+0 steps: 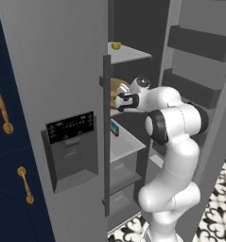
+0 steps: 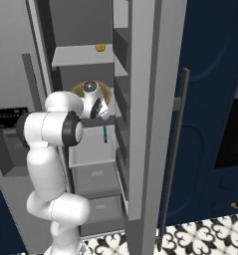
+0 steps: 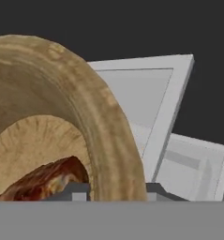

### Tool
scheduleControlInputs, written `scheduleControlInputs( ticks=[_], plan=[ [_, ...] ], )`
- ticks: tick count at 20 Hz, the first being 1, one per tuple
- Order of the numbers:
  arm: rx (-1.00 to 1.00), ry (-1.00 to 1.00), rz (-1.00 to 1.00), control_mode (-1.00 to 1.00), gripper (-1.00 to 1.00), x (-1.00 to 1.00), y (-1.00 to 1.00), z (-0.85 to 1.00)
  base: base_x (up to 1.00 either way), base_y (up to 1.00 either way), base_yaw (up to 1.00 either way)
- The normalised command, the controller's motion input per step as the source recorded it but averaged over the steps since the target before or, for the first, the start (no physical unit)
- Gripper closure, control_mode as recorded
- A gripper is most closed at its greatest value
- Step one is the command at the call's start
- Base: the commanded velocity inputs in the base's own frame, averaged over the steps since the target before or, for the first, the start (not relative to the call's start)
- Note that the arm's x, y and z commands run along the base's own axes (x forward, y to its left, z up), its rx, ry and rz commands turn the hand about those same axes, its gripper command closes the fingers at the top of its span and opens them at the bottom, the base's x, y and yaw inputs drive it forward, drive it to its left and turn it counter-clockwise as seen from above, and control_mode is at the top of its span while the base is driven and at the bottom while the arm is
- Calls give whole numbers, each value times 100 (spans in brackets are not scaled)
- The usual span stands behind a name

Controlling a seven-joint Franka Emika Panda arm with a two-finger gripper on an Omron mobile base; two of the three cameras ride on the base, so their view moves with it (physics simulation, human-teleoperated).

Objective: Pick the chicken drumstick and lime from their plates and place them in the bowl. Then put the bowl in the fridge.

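Inside the open fridge (image 1: 53, 71) my gripper (image 1: 119, 100) is shut on the rim of the brown wooden bowl (image 1: 116, 87), at the middle shelf. In the hand view the bowl (image 3: 85, 103) sits tilted, its rim wedged between my fingertips (image 3: 78, 191). The reddish-brown chicken drumstick (image 3: 43, 180) lies in its lighter inside. From the right base view the bowl (image 2: 104, 89) peeks out behind my wrist. The lime is hidden and the plates are out of view. Whether the bowl rests on the shelf I cannot tell.
The fridge's right door (image 1: 199, 52), with grey bins, stands open beside my arm. A small yellow item (image 1: 116, 45) sits on the upper shelf (image 1: 131, 53) and a blue item (image 1: 115, 128) on the lower one. Navy cabinets with gold handles (image 1: 1, 104) flank the fridge.
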Motion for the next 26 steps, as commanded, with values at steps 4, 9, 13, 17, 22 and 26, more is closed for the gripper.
scheduleControlInputs(
  ticks=[4, 9, 13, 17, 22, 26],
  plan=[
    [0, 5, -12, -100, 100, 75, 61, 0, 0, 0, 0],
    [0, 0, -8, -100, -100, 52, 42, 0, 0, 0, 0],
    [0, 0, 0, -100, -100, -9, -3, 0, 0, 0, 0],
    [0, 0, -3, -100, -100, -45, -22, 1, 0, 0, 0],
    [7, -1, -5, -100, -100, -85, -48, 26, 0, 0, 0],
    [10, -18, -6, -100, -100, -100, -59, 36, 0, 0, 0]
  ],
)
